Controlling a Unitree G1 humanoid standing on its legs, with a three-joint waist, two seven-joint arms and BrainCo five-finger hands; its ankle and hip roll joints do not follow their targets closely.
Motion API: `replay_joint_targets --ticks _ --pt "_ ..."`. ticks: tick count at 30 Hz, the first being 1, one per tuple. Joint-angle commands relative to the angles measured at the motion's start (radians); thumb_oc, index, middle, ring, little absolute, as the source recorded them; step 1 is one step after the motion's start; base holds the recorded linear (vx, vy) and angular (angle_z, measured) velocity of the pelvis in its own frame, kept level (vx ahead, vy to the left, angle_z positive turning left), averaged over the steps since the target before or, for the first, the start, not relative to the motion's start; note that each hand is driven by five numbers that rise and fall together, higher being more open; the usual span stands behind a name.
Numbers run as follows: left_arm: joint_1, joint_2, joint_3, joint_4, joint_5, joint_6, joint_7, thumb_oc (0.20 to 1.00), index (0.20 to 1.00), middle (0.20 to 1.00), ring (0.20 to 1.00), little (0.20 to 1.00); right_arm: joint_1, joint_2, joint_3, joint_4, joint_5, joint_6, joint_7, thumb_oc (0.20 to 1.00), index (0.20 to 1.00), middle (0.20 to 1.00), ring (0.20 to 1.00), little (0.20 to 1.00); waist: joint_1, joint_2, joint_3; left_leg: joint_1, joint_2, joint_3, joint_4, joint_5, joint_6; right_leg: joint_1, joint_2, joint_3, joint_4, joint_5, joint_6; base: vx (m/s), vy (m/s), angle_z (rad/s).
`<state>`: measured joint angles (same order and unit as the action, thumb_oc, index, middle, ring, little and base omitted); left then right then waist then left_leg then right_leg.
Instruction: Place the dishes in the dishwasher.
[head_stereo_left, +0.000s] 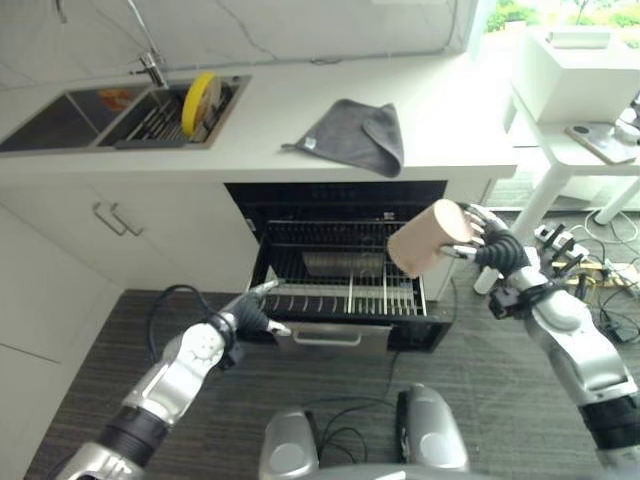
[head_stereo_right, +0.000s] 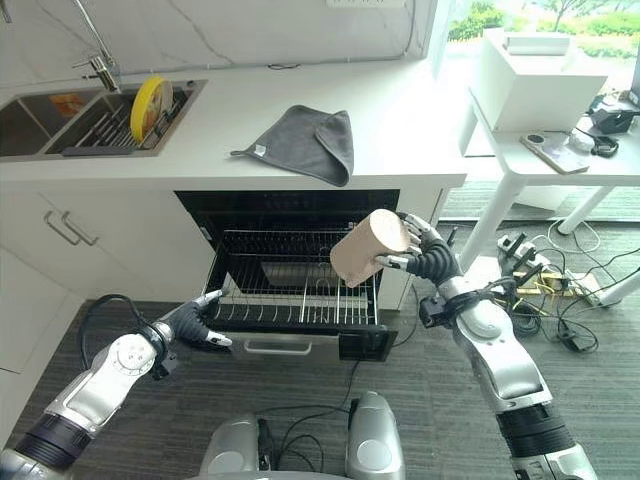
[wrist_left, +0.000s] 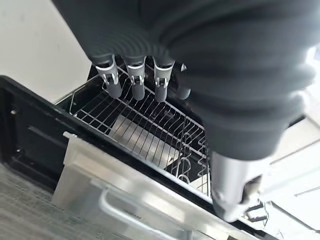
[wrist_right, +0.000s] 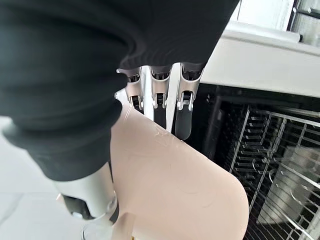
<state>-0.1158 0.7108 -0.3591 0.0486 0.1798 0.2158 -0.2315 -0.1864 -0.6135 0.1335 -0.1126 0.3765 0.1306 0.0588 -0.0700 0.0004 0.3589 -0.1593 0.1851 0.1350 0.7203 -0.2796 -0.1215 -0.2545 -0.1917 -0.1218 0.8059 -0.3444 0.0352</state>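
The right hand (head_stereo_left: 492, 243) has its fingers and thumb curled round a beige cup (head_stereo_left: 429, 238), held tilted above the pulled-out dishwasher rack (head_stereo_left: 340, 268) at its 3 o'clock edge. The left hand (head_stereo_left: 252, 312), fingers relaxed and holding nothing, hovers at the rack's 8 o'clock corner. A yellow plate (head_stereo_left: 201, 102) stands in the sink (head_stereo_left: 60, 122).

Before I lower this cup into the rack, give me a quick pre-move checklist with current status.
1. Grip: right hand fingers curled round the beige cup: ok.
2. Rack pulled out of the dishwasher: ok.
3. Cup over the rack: at its right edge, not centred: not ok.
4. Free space in the rack's front rows: ok; something metallic lies further back.
5. Left hand at the rack's front left corner, fingers straight, away from the cup's path: ok.
6. Cup's opening direction: cannot tell.
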Motion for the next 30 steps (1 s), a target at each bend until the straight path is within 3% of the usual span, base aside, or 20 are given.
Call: replay_joint_targets --ticks 1,6,10,15,18,24,26,30 --pt "-0.034 0.02 -0.011 0.021 0.08 0.0 0.004 1.0 1.0 1.0 1.0 1.0 -0.09 0.02 -0.025 0.002 0.044 -0.044 -0.006 0.2 0.2 0.2 0.2 0.2 0.01 0.0 -0.044 -0.016 0.109 -0.057 -0.046 0.035 0.003 0.041 -0.114 0.024 -0.122 0.139 0.148 0.0 0.0 0.0" --pt "-0.115 0.019 -0.087 0.144 0.188 -0.004 -0.014 1.0 1.0 1.0 1.0 1.0 -0.136 0.02 0.003 0.03 0.058 -0.028 0.017 0.2 0.2 0.2 0.2 0.2 -0.005 -0.007 -0.047 -0.01 0.116 -0.05 -0.05 0.044 -0.008 0.038 -0.12 0.031 -0.128 0.153 0.159 0.0 0.01 -0.01" --pt "-0.191 0.01 -0.144 0.273 0.298 -0.025 0.035 1.0 1.0 1.0 1.0 1.0 -0.16 0.039 0.025 0.046 0.053 -0.023 0.041 0.2 0.2 0.2 0.2 0.2 -0.021 -0.013 -0.055 0.004 0.121 -0.039 -0.062 0.052 -0.014 0.044 -0.118 0.039 -0.141 0.161 0.168 0.04 0.016 -0.03" --pt "-0.23 -0.042 -0.172 0.379 0.383 -0.017 0.028 1.0 1.0 1.0 1.0 1.0 -0.179 0.059 0.025 0.053 0.048 -0.001 0.064 0.2 0.2 0.2 0.2 0.2 -0.031 -0.016 -0.063 0.006 0.125 -0.034 -0.063 0.056 -0.018 0.045 -0.116 0.044 -0.146 0.165 0.168 0.02 0.006 -0.09" --pt "-0.247 -0.1 -0.214 0.512 0.452 -0.05 0.001 1.0 1.0 1.0 1.0 1.0 -0.195 0.083 0.033 0.059 0.033 0.017 0.079 0.2 0.2 0.2 0.2 0.2 -0.041 -0.02 -0.07 -0.008 0.13 -0.033 -0.053 0.056 -0.022 0.035 -0.118 0.051 -0.142 0.166 0.168 -0.02 0.005 -0.07" --pt "-0.228 -0.117 -0.326 0.513 0.542 0.016 -0.301 1.0 1.0 1.0 1.0 1.0 -0.241 0.089 0.04 0.116 0.005 0.016 0.086 0.2 0.2 0.2 0.2 0.2 -0.044 -0.016 -0.055 -0.051 0.136 -0.042 -0.032 0.049 -0.028 0.013 -0.124 0.051 -0.142 0.165 0.166 -0.08 0.004 -0.05" --pt "-0.212 -0.046 -0.356 0.384 0.549 0.034 -0.466 1.0 1.0 1.0 1.0 1.0 -0.276 0.066 0.041 0.163 0.009 0.005 0.063 0.2 0.2 0.2 0.2 0.2 -0.032 -0.009 -0.038 -0.085 0.134 -0.056 -0.017 0.042 -0.033 -0.006 -0.13 0.047 -0.138 0.161 0.163 -0.19 0.012 -0.05" --pt "-0.209 0.04 -0.38 0.212 0.546 0.033 -0.591 1.0 1.0 1.0 1.0 1.0 -0.298 0.033 0.038 0.226 0.023 -0.035 0.035 0.2 0.2 0.2 0.2 0.2 -0.016 0.001 -0.019 -0.116 0.125 -0.071 -0.005 0.035 -0.037 -0.022 -0.136 0.042 -0.134 0.158 0.161 -0.13 0.02 0.12"
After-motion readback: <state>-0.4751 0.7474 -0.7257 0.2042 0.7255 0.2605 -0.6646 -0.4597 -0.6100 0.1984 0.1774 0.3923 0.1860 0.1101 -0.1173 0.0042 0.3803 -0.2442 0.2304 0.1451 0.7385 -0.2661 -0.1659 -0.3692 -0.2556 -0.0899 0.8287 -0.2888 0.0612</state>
